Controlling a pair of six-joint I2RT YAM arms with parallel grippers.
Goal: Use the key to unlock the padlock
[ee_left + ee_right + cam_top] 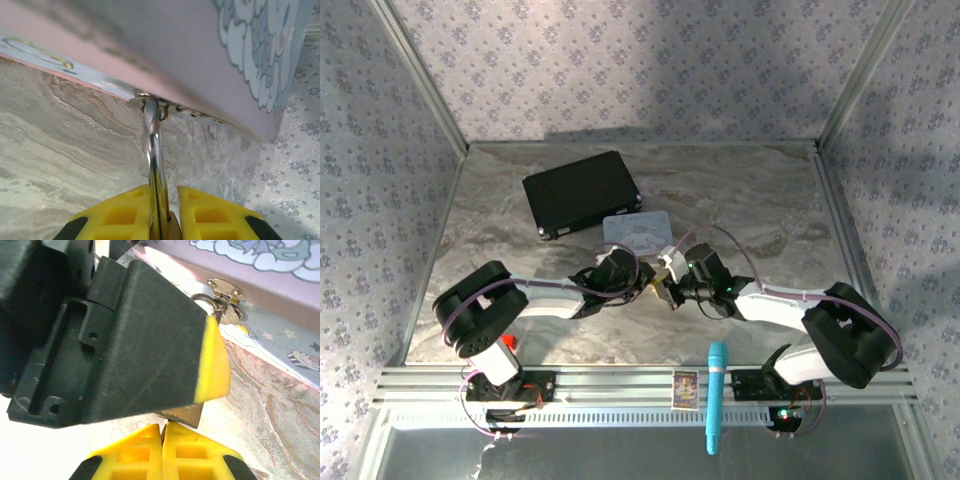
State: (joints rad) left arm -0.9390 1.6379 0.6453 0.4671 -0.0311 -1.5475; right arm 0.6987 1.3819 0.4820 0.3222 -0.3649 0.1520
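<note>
While both arms reach inward in the top view, the left gripper (656,280) and the right gripper (680,285) meet tip to tip at the near edge of the pastel tin (638,230); the black case (582,192) lies close behind it to the left and the blue tool (717,395) rests on the front rail; lock too small to make out from here.

Left wrist view: jaws clamped on the padlock (157,215), one yellow pad on either side; the silver shackle (154,150) runs up from between them and through the tin's hasp (155,102), so the lock hangs off the tin above the marbled surface (60,165); judged purpose: to steady the body so it cannot swing or twist when the key turns.

Right wrist view: right jaws together; a dull metal piece (182,415) sits just beyond their tips, under the black back of the left finger; cannot tell whether it is the key or the lock's underside; judged step: gripping the key to turn it.
</note>
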